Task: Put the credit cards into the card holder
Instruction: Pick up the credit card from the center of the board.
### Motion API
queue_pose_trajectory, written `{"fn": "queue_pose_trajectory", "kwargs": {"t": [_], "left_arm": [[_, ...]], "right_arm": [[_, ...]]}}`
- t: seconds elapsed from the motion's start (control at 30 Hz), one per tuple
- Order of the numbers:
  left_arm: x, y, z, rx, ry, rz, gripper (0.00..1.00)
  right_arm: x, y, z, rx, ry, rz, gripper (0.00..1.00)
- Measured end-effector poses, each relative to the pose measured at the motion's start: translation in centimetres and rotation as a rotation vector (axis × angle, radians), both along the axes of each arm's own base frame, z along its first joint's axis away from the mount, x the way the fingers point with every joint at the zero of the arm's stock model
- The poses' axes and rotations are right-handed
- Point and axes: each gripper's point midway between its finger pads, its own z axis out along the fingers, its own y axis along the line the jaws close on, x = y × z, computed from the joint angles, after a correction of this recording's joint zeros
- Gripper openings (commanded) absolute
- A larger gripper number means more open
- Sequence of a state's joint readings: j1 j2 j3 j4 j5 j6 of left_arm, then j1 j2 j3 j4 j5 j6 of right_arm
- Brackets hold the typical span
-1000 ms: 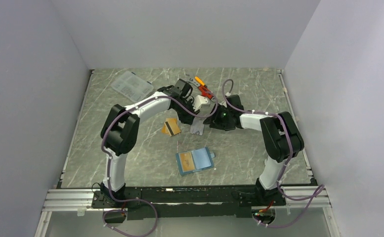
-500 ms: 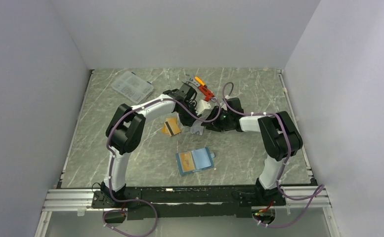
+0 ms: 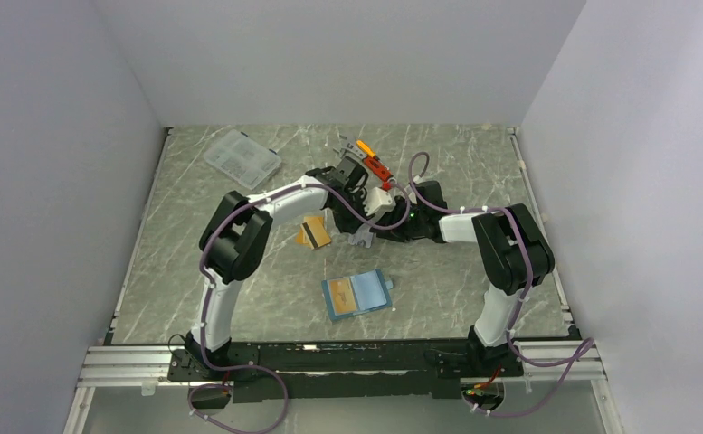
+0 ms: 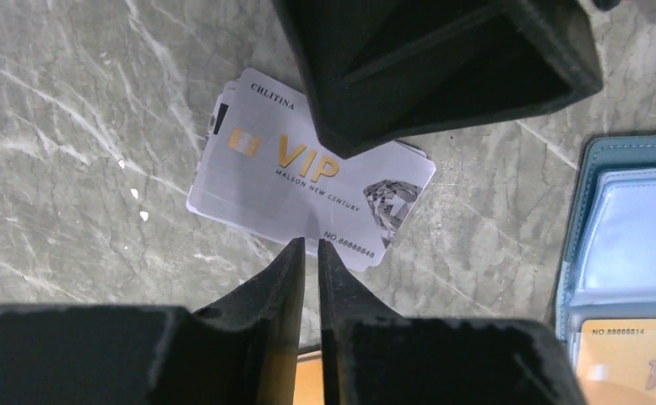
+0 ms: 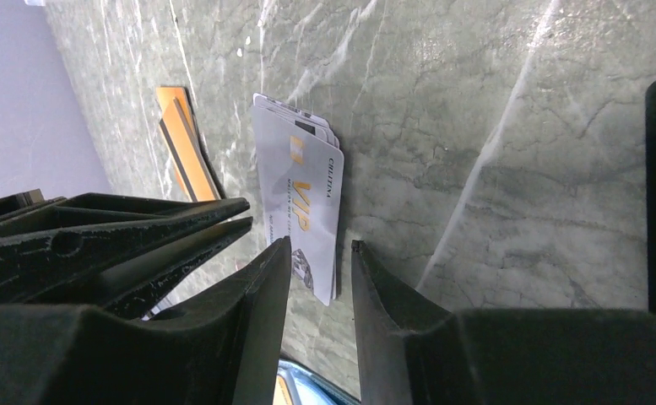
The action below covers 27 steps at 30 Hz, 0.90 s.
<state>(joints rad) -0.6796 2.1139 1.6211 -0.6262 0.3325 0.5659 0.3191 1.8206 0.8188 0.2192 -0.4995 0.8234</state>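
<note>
Silver-grey card (image 4: 252, 181): face up and flat, gold "VIP" lettering, diamond picture at one corner; it tops a slightly fanned stack of similar cards.
Orange-gold cards (image 3: 312, 233): two overlapping, dark stripe showing, flat, just left of the silver stack.
Card holder (image 3: 379, 291): teal, lying open and flat, nearer the arm bases than the cards, apart from them.
Holder contents: light-blue pocket beside an orange-gold card (image 4: 637, 359) already tucked in.

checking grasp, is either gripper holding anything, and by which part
Cannot tell: silver card seems flat on the table, an edge between the right gripper's parted jaws.
</note>
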Motion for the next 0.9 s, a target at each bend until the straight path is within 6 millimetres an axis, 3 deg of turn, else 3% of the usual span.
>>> {"fn": "queue_pose_trajectory", "kwargs": {"t": [0.3, 0.9], "left_arm": [[-0.5, -0.4, -1.1, 0.039, -0.04, -0.042, 0.15], [-1.7, 0.3, -1.1, 0.035, -0.051, -0.065, 0.14]], "right_arm": [[0.1, -0.1, 0.0, 0.001, 0.002, -0.005, 0.37], [0.1, -0.1, 0.0, 0.004, 0.006, -0.009, 0.41]]}}
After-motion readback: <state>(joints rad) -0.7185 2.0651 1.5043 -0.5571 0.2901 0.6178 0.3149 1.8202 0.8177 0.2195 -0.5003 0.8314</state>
